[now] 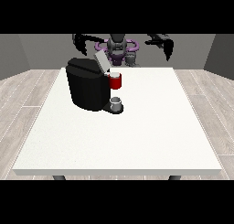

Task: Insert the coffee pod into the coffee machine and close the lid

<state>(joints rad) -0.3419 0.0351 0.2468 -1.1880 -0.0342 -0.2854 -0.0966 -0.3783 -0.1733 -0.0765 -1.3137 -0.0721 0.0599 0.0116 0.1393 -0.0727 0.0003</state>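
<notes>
Nearest, the bench (137, 145) carries a coffee machine (89, 88), lid (101, 61) up; a pod seems seated. Closing remains; both hands' fingers cannot be told.

Humanoid robot (118, 48): dark grey torso, head out of view, small at the table's far edge. Purple rings at both hips and a purple band at the waist. 2 black arms; black hand at view's left (81, 43), black hand at view's right (167, 47).
</notes>
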